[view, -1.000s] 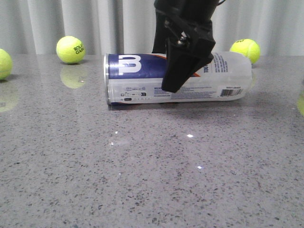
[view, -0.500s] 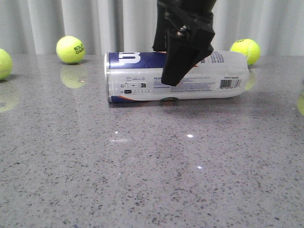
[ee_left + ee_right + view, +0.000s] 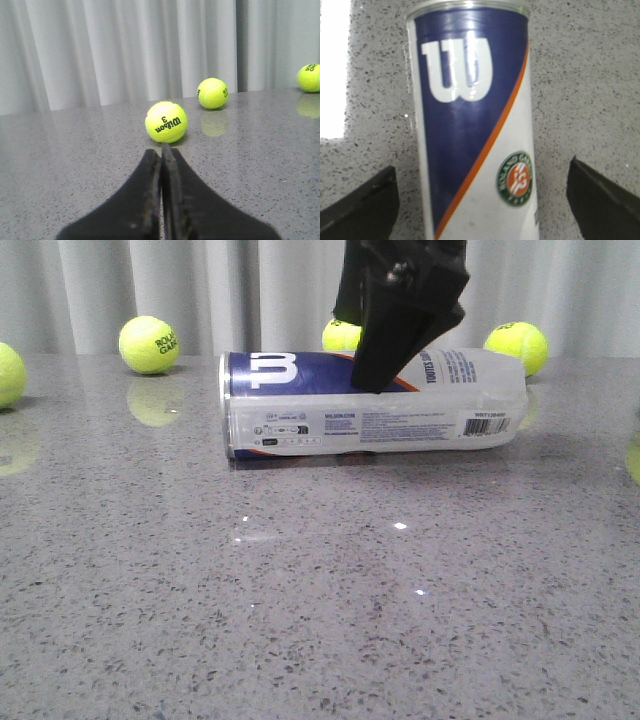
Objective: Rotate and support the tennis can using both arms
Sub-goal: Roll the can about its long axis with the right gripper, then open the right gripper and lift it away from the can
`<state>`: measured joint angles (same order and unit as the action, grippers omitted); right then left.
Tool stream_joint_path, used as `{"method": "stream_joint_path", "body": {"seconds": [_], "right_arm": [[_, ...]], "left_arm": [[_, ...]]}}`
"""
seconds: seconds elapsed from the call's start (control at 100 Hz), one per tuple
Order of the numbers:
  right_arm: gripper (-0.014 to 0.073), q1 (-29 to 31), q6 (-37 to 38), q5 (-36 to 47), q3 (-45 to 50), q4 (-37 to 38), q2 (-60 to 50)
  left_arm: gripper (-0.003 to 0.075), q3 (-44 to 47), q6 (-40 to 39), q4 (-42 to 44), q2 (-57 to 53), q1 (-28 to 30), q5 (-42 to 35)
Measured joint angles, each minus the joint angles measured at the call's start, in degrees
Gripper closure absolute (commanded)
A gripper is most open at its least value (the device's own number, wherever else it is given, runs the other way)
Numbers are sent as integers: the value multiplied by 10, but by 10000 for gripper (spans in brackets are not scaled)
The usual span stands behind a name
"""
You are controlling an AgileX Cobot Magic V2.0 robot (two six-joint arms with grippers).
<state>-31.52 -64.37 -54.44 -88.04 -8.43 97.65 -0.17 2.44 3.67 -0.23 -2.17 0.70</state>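
The tennis can (image 3: 330, 410) lies on its side on the grey table (image 3: 320, 590), silver rim to the left, W logo and orange stripe facing up. My right gripper (image 3: 385, 365) hangs over its middle, lifted near the can's top. In the right wrist view the tennis can (image 3: 470, 115) runs between the two fingers (image 3: 362, 205), with bare table showing on both sides. The right gripper (image 3: 481, 170) is open and holds nothing. My left gripper (image 3: 161, 150) is shut and empty, pointing at a tennis ball (image 3: 166, 121); the can does not show in that view.
Tennis balls lie along the back of the table by the curtain: one at far left (image 3: 8, 373), one left (image 3: 149, 344), one behind the can (image 3: 341, 335), one right (image 3: 517, 345). The left wrist view shows further balls (image 3: 213, 93) (image 3: 310, 77).
My right gripper has risen from low on the can's front side to its top. The can's label turned back and forth slightly. A ball behind the can has come into view.
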Motion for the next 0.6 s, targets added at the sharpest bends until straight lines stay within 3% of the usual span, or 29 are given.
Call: {"method": "stream_joint_path", "body": {"seconds": [0.11,0.31,0.6], "right_arm": [[-71,0,45,-23,0,0,-20],[-71,13,202,-46,0,11,-79],[-71,88,380,-49,1,36,-186]], "left_arm": [[741,0,0,0,0,0,0],[741,0,0,0,0,0,0],[741,0,0,0,0,0,0]]}}
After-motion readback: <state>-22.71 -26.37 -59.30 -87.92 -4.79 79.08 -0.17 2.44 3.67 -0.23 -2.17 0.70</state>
